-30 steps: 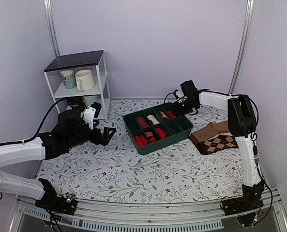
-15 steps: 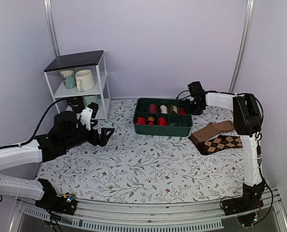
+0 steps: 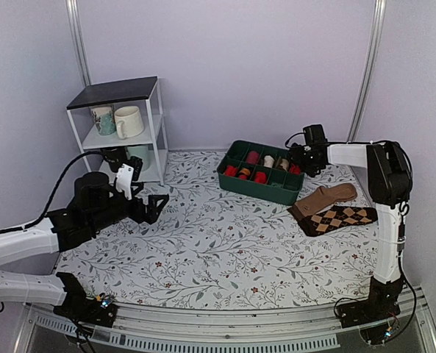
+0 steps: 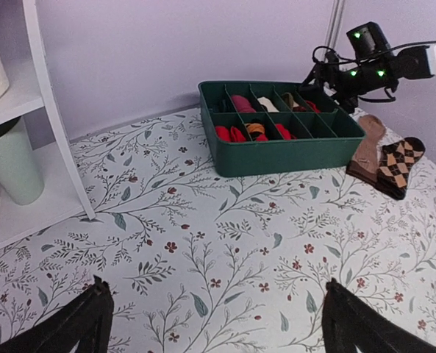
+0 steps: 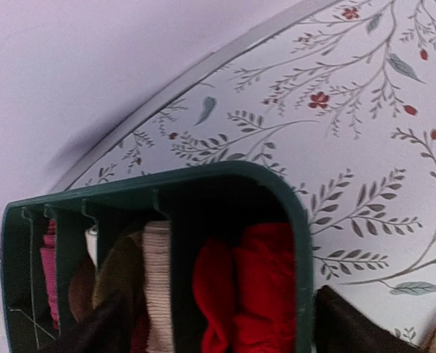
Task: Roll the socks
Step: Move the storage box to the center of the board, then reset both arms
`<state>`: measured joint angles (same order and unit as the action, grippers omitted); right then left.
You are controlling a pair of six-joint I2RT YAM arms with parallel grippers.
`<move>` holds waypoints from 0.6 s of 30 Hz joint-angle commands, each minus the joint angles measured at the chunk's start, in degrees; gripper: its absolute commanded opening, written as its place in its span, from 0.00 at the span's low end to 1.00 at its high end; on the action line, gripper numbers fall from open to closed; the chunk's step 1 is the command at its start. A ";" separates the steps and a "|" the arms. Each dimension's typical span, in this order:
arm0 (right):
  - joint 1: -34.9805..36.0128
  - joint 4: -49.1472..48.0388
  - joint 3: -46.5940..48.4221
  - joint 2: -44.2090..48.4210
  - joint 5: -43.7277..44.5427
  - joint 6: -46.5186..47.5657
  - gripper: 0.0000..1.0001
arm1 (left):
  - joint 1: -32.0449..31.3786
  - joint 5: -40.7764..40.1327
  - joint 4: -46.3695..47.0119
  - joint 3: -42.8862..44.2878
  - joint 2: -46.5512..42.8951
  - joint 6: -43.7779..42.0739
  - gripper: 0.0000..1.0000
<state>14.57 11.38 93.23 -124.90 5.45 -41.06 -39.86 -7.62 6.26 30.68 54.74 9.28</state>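
Observation:
The socks (image 5: 254,294) are a compact bright red roll in the end compartment of the green tray (image 5: 298,213). In the top view this roll (image 3: 296,169) sits at the tray's (image 3: 258,187) right end. My right gripper (image 5: 218,331) hovers over that compartment, open, with its dark fingers (image 5: 350,327) on either side of the tray's end and nothing between them. From above, the right gripper (image 3: 304,157) is at the tray's far right corner. My left gripper (image 4: 221,323) is open over the bare floral cloth, well left of the tray (image 4: 276,154).
Other rolled socks, red, tan and cream, fill some of the tray's remaining compartments. A tan sock (image 3: 328,197) and a brown argyle sock (image 3: 341,218) lie flat to the right of the tray. A white shelf (image 3: 122,132) with mugs stands at the back left.
The tray has slid and turned toward the back right with my right gripper, which has now opened. My left arm has drawn back a little to the left.

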 commanded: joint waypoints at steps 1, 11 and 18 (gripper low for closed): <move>1.45 -6.17 -2.38 5.85 -4.35 2.01 1.00 | 0.66 -0.70 0.75 0.09 -1.09 1.17 1.00; 1.62 -9.88 -12.84 17.12 -5.42 6.65 1.00 | 0.49 -19.47 -4.57 5.45 0.67 17.15 1.00; 1.90 -8.47 -15.44 21.91 -7.49 10.77 1.00 | 0.40 -26.41 -6.26 7.25 3.61 19.18 1.00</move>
<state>16.03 3.36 79.44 -107.59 -0.19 -33.58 -39.86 -27.57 2.17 36.23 57.25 26.15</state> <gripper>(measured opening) 0.998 0.995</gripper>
